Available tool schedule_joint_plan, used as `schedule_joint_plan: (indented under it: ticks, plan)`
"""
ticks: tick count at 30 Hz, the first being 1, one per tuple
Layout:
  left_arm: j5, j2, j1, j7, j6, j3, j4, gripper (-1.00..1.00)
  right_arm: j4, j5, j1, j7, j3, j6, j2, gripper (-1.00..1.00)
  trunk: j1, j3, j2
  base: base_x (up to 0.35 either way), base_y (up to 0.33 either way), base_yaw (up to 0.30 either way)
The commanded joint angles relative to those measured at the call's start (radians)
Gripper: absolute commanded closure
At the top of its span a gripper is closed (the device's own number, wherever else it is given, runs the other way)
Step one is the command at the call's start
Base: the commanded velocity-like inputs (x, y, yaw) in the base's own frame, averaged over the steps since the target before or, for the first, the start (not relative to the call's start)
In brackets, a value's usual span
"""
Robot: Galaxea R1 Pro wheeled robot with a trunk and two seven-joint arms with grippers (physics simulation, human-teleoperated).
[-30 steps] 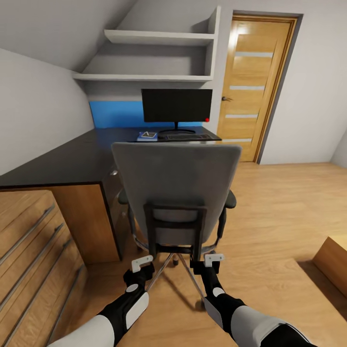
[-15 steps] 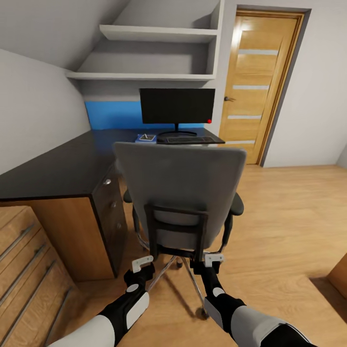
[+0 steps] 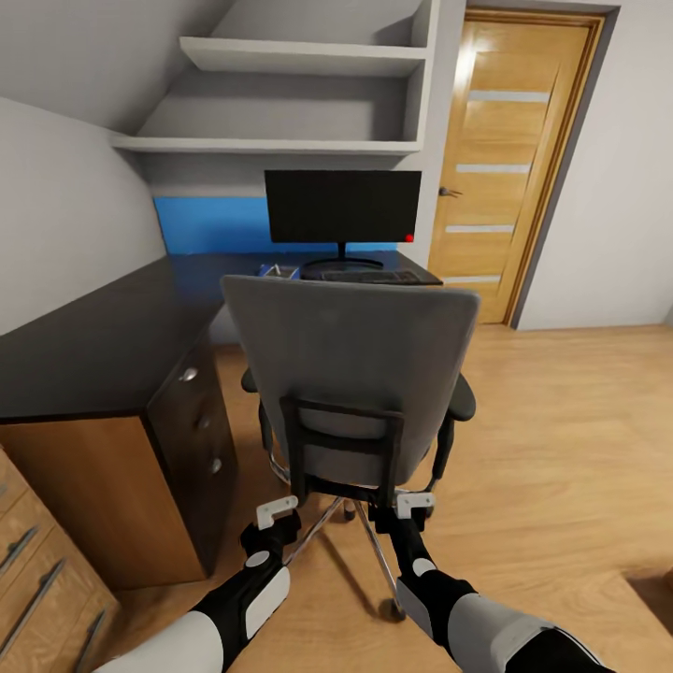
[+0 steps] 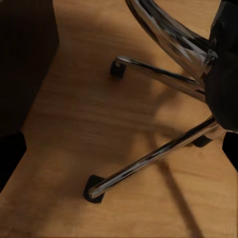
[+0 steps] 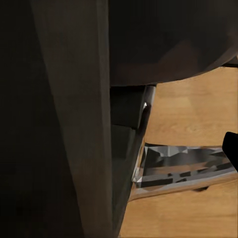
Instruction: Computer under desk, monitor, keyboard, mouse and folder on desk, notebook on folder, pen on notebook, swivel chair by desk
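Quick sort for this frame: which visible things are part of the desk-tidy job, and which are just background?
Job items:
swivel chair
desk
monitor
keyboard
stacked items left of keyboard, too small to identify

Background:
door
wall shelves
wooden dresser

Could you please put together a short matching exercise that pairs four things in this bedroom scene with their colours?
Things:
1. monitor
2. swivel chair
3. door
4. wall panel behind the desk

Colours:
A. blue
B. grey
C. light brown wood
D. black

Right pairs: 1-D, 2-B, 3-C, 4-A
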Motion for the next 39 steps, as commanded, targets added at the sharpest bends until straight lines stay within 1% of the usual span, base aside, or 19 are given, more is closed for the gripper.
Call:
schedule_joint_plan:
  ticks: [1,8,13,24,39]
  plan:
    - [0.008,0.000,-0.001,0.003,-0.005,-0.011,0.000,-1.00,0.001,-0.011,-0.001,-0.005,0.002,-0.003,0.000,-1.00,0.000,-0.001,0.000,0.321,-0.079,0.000]
    - [0.008,0.000,-0.001,0.003,-0.005,-0.011,0.000,-1.00,0.001,-0.011,-0.001,-0.005,0.002,-0.004,0.001,-1.00,0.000,-0.001,0.000,0.321,-0.082,0.010]
    - [0.010,-0.001,-0.002,0.004,-0.004,-0.025,0.001,-1.00,0.001,-0.011,-0.001,-0.005,0.003,-0.003,0.001,-1.00,0.000,-0.001,0.000,0.321,-0.094,0.132]
    - [0.010,-0.001,-0.001,0.003,-0.004,-0.025,0.003,-1.00,0.001,-0.011,-0.001,-0.005,0.003,-0.003,0.002,-1.00,0.000,-0.001,0.000,0.321,-0.115,0.082]
    - [0.010,-0.001,-0.001,0.003,-0.004,-0.025,0.003,-1.00,0.001,-0.011,-0.001,-0.005,0.003,-0.003,0.002,-1.00,0.000,-0.001,0.000,0.321,-0.009,0.007]
